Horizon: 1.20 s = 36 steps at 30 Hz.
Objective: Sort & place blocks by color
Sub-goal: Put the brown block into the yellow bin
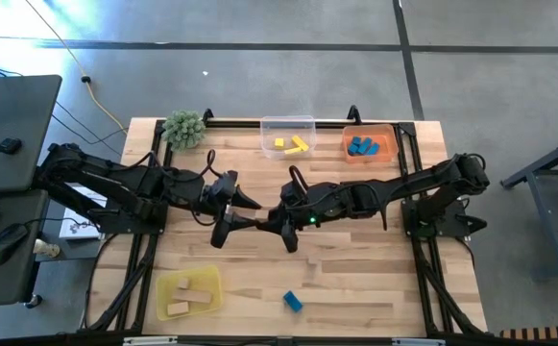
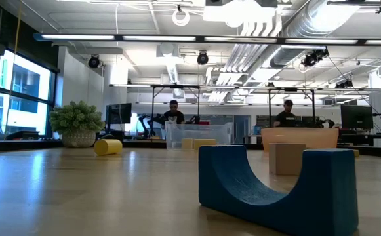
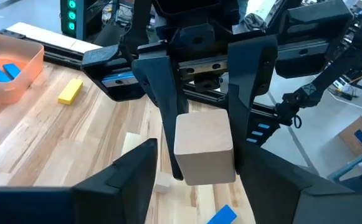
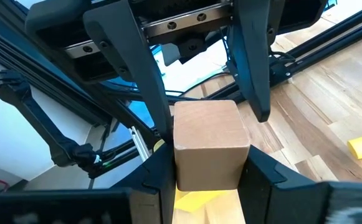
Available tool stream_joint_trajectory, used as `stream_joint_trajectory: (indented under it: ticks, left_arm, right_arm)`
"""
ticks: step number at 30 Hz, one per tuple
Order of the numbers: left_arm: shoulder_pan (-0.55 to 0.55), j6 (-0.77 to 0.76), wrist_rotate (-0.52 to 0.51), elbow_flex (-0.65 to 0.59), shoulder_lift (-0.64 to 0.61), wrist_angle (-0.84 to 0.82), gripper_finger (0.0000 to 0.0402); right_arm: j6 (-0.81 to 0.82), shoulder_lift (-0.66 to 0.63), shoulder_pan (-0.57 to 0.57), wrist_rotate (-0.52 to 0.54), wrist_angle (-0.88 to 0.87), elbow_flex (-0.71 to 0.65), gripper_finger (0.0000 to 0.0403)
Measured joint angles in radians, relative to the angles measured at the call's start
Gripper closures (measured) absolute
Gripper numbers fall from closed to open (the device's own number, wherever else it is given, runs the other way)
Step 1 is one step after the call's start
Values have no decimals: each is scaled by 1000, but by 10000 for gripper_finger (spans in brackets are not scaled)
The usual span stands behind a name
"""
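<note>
- The plain wood cube [image 4: 209,143] was off the table [image 1: 355,279], above its middle. It was pinched by the right gripper [image 1: 280,221], whose fingers [image 4: 156,186] pressed on two opposite faces.
- The cube looked like solid wood with flat, smooth faces and crisp edges. It was probably light and stiff, not fragile, and a little slick under hard pads.
- The best hold would be square on a pair of opposite faces near their middles. A grip across an edge or corner would likely let it twist or pop out.
- The left gripper [image 1: 243,213] met the right one nose to nose. Its fingers [image 3: 118,180] were spread, one on each side of the cube, with no clear contact visible. It appeared to be a hand-over, with the cube's weight carried by the right gripper alone.
- The yellow tray [image 1: 163,284] sat near the left front corner of the table and held three wood blocks [image 1: 194,285]. Judging by colour, that is where this cube belongs.
- A lone blue block [image 1: 292,302] lay on the table near the front edge, beside no tray, so it was not yet sorted.
- At the far edge, the clear tray [image 1: 288,121] held yellow blocks [image 1: 293,144]. The orange tray [image 1: 348,135] just beside it held blue blocks [image 1: 365,146].
- The plant [image 1: 183,128] stood at the far left corner, well apart from both grippers.
</note>
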Motion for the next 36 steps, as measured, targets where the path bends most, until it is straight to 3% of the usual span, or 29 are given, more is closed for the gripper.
stream_joint_trajectory:
  ticks: [7,18,27,36]
  left_arm:
    - [2,-12,2,0,3,-1,209]
    - [1,-22,29,1,52,23,302]
    - [1,8,26,0,51,24,303]
    - [1,35,27,0,54,9,304]
  right_arm:
    - [-13,0,-2,3,-3,0,297]
    - [-25,0,-2,-14,-40,0,297]
    - [-52,-1,-2,-21,-54,0,297]
    - [-32,0,-7,-21,-96,0,198]
